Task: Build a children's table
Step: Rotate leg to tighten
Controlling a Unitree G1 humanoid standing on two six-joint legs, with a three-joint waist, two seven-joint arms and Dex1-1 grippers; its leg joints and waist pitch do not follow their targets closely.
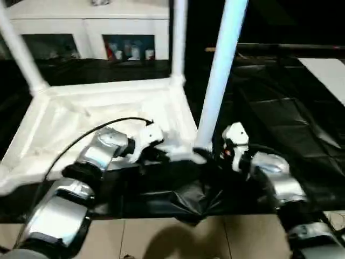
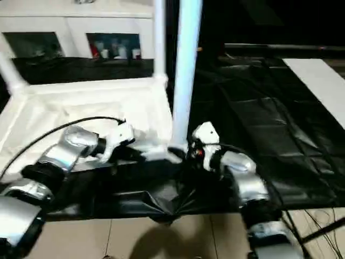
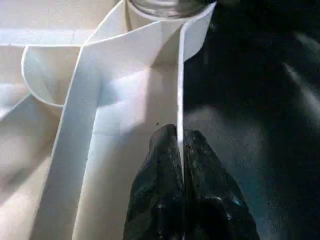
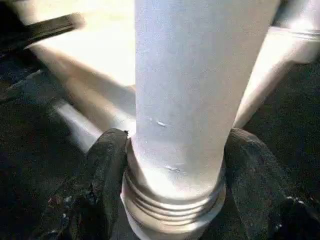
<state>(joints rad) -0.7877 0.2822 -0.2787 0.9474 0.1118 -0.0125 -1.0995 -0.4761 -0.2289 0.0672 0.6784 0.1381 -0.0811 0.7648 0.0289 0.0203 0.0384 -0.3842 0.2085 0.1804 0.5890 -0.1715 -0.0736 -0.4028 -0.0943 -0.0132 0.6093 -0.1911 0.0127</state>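
Upside down on a black plastic sheet (image 1: 280, 118), the white plastic rectangular tabletop (image 1: 108, 108) of the children's table shows its ribbed underside to the head camera, with the robot's two silver forearms reaching in over its near edge. Three long white tapered tube legs rise from its corners: one at the far left corner (image 1: 19, 51), one at the far right corner (image 1: 178, 38), and a third leg (image 1: 221, 70) standing at the near right corner, leaning slightly to the right.

The right gripper (image 4: 175, 165) has its two black fingers (image 4: 107, 170) set on either side of that third leg, just above the threaded end, gripping it. The left gripper (image 3: 181, 150) pinches the thin upright rim of the tabletop (image 3: 180, 90) near the round corner socket (image 3: 165, 7), its black fingertips (image 3: 162, 150) pressed together with the white edge between them.

Behind the tabletop stands a white cabinet with glass doors (image 1: 86, 32), small coloured items visible behind the panes. A black cable (image 1: 81, 137) arcs over the left forearm (image 1: 102, 148). Tiled floor (image 1: 161, 237) shows along the near side of the black sheet.
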